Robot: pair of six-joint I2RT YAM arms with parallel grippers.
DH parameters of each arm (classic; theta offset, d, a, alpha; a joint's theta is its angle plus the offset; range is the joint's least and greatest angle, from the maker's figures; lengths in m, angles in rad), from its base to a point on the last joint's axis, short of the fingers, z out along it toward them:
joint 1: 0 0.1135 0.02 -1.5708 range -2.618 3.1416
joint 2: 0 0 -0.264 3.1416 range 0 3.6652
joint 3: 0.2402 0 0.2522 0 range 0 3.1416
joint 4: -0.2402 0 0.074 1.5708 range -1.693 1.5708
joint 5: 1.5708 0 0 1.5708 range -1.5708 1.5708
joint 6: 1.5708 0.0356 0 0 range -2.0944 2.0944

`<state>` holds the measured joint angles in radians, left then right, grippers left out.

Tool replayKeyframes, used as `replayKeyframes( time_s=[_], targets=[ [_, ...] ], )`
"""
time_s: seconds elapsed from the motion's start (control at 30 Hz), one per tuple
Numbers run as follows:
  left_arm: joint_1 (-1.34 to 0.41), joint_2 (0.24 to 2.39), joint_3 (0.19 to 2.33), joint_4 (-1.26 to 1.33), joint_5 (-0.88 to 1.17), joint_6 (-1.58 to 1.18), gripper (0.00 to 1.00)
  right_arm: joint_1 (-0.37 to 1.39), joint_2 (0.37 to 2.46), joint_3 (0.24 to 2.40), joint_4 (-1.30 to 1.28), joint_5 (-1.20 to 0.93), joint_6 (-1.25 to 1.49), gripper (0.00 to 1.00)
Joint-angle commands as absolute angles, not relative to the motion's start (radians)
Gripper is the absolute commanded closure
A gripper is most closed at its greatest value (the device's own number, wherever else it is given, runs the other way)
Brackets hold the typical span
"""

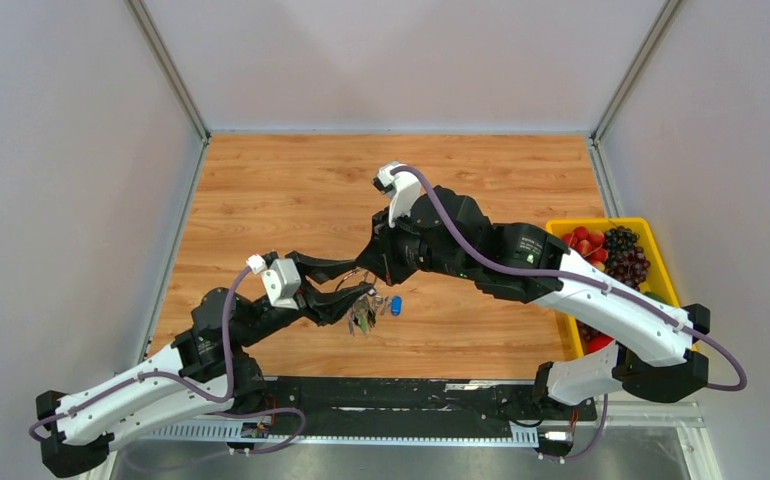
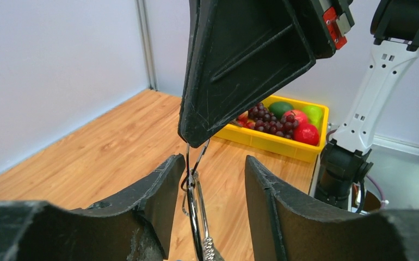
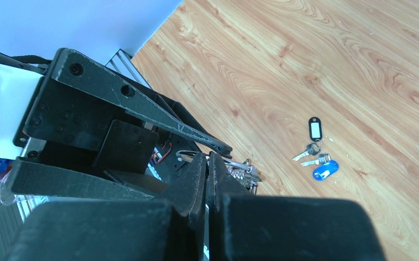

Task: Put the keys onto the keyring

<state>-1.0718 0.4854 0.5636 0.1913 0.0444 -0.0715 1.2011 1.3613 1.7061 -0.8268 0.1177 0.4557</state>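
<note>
Right gripper (image 3: 207,163) pressed shut, pinching thin wire of keyring (image 2: 196,209) at its top. Left gripper (image 2: 214,163) spread wide; ring stands upright between its fingers, close to left one, contact unclear. Below both grippers, bunch of keys (image 1: 364,317) hangs near middle of wooden table (image 1: 291,190). Just right of it, loose keys (image 3: 307,153) with black tag (image 3: 315,129) and blue tag (image 3: 325,170) lie flat on table. Yellow bin (image 1: 559,228) of fruit at right edge.

A yellow bin (image 1: 591,222) stands at the right edge of the frame on the wooden table (image 1: 291,190). Contents: dark grapes (image 1: 626,255) and red fruit (image 1: 583,243) (green fruit (image 2: 279,107) shows in the left wrist view and partly in the top external view). Grey walls (image 1: 61,150) enclose the table on three sides.
</note>
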Motion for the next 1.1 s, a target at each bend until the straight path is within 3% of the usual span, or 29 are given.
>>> replayKeyframes(
  time_s=[0.0,0.17,0.6,0.67,0.77,1.07],
  targets=[
    [-1.070,0.500,0.547,0.267,0.062,-0.029,0.48,1.203,1.362,1.767,-0.810,0.103,0.480,1.00],
    [-1.071,0.506,0.541,0.286,0.058,-0.018,0.67,1.203,1.362,1.776,-0.815,0.102,0.476,1.00],
    [-1.071,0.491,0.536,0.299,0.044,-0.019,0.69,1.203,1.364,1.773,-0.819,0.094,0.472,1.00],
    [-1.071,0.492,0.535,0.304,0.043,-0.019,0.73,1.203,1.364,1.772,-0.819,0.094,0.472,1.00],
    [-1.071,0.496,0.538,0.307,0.037,-0.024,0.95,1.203,1.363,1.770,-0.819,0.091,0.473,1.00],
    [-1.071,0.494,0.547,0.301,0.004,-0.048,0.99,1.203,1.356,1.763,-0.817,0.087,0.476,1.00]
  ],
)
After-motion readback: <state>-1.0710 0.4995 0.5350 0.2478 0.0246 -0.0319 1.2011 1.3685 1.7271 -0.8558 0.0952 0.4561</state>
